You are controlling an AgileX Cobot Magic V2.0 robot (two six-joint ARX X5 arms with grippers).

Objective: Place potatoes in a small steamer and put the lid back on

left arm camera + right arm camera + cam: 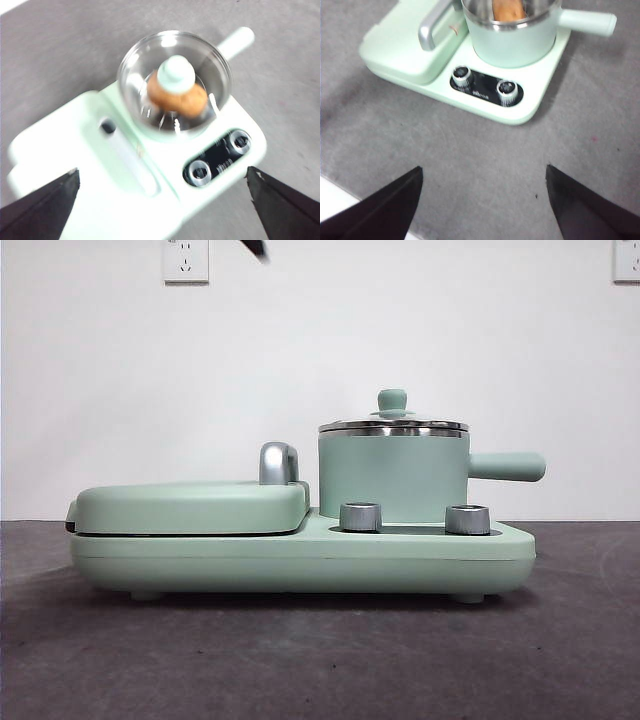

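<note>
On the grey tabletop (320, 660), from the front camera, I see a mint-green cooker base (300, 560) with smooth rounded edges and two ribbed steel dials (361, 517). A flat green griddle cover (190, 506) lies shut on one side, with a curved steel handle (277, 463) behind it. The small steamer (393, 475) stands on the other side, a matte green cylinder with a steel rim and a stubby side handle. The lid (393, 423) sits flat on that rim, its green knob upright. From this level I cannot see inside. Only a black tip (256, 248) shows at the top edge; I cannot tell which arm it is.

Over the left wrist camera, slightly blurred, the left end effector (162, 180) hangs above the cooker, jaws spread wide and holding nothing. Through the clear glass lid (145, 65) I make out the potato (187, 102), orange-brown and lumpy, lying inside the steamer (220, 70), partly hidden by the knob.

Over the right wrist camera, the right end effector (482, 182) is also wide apart and empty, above bare tabletop in front of the dials. The steamer (512, 42) is cut off by the frame edge; a slice of potato (507, 10) shows inside.
</note>
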